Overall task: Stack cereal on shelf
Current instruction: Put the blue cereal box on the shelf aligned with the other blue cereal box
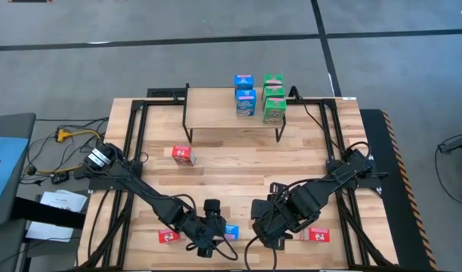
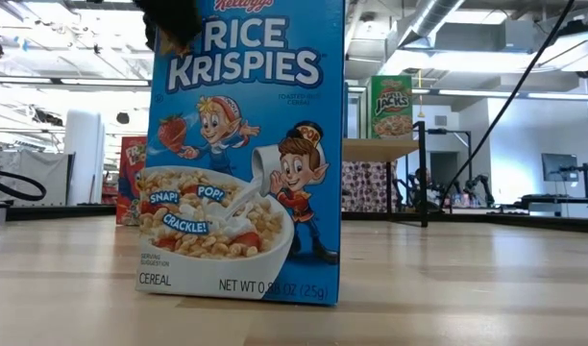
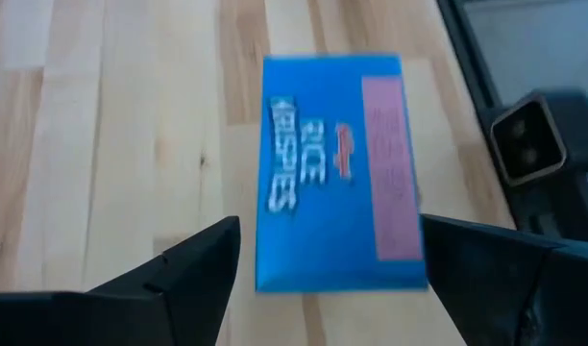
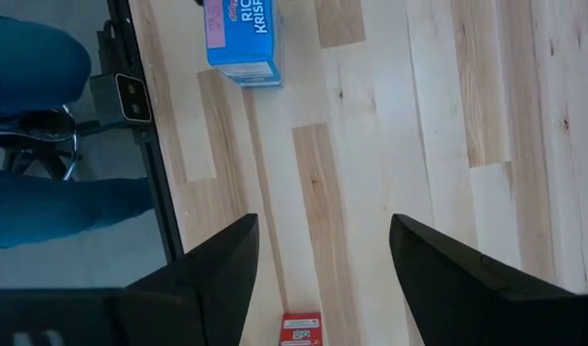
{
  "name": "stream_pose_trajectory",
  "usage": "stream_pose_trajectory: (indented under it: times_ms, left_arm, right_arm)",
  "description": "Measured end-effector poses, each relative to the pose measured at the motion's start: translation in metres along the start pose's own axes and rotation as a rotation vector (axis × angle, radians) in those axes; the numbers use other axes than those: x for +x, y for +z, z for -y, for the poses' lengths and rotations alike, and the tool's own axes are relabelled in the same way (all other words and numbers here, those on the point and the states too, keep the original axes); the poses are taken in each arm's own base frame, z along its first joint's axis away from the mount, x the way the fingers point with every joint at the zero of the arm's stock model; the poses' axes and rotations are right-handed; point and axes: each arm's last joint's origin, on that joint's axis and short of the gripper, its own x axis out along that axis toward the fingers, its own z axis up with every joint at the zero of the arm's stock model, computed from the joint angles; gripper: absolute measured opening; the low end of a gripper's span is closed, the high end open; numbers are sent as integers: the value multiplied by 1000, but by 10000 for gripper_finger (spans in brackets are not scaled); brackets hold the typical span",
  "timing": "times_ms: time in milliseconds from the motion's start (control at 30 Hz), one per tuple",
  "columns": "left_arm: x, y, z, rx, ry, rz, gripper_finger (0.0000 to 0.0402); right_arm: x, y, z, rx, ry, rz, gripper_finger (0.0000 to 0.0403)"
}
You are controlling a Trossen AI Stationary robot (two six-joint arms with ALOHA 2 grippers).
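Yellow cable (image 1: 71, 134) coiled left of the table, papers (image 1: 59, 202) nearby; blue-trousered legs (image 4: 35, 135), prob. a person, at the table edge.

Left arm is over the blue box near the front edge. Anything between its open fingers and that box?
Nothing visible. In the left wrist view the blue box stands upright on the bare tabletop, directly ahead of the left gripper, whose fingers are spread wider than the box, one off each side and apart from it.

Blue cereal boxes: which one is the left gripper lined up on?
The blue box at the table's near edge, between the open left gripper's fingers, not yet gripped. The other two blue boxes sit on the shelf, beside the green ones.
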Motion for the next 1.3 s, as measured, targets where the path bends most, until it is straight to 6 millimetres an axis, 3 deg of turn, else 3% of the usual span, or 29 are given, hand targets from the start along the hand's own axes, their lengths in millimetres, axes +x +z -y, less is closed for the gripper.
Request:
stream_pose_trajectory:
  times_ms: [467, 967, 1300]
  left_arm:
    - [0, 1, 0, 0, 3, 12, 290]
    - [0, 1, 1, 0, -24, 5, 173]
    - [-4, 10, 1, 20, -27, 14, 187]
  right_arm:
    - [0, 0, 0, 0, 0, 0, 260]
    - [0, 0, 0, -1, 0, 0, 260]
    - [0, 1, 0, 1, 5, 5, 260]
